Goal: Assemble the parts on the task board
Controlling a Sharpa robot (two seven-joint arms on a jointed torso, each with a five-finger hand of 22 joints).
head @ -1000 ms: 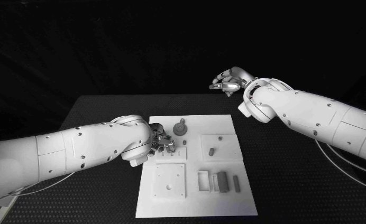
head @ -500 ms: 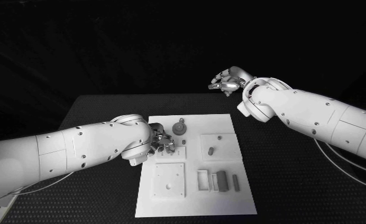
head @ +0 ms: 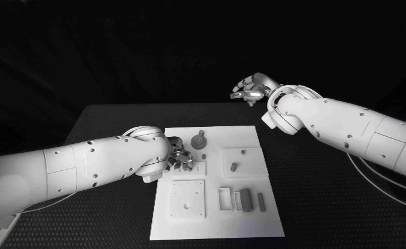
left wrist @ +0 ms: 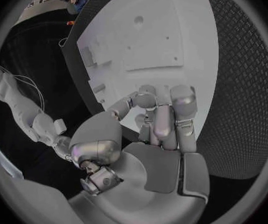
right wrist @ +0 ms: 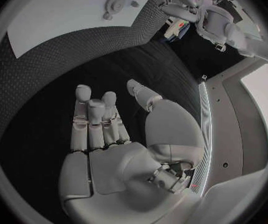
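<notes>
Left silver many-fingered hand (head: 181, 158) low at the left edge of the flat white rectangular task board (head: 254, 225), fingers (left wrist: 162, 119) bunched downward; whether pinching a small grey part, cannot tell. Right silver hand (head: 251, 91) raised beyond the table's far edge, fingers apart, holding nothing. Small grey parts (head: 243, 198) scattered on the board (mid-table). Black textured table (head: 338, 202) beneath, dark room behind.

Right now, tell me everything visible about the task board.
The task board is a flat white rectangular plate lying on the black table, long side running away from the robot. It carries raised square plates with small holes, a round grey part near its far edge, and grey parts lying beside open white trays nearer the robot. The left hand holds its fingers just above the board's left side. The right hand is raised, away from it.
</notes>
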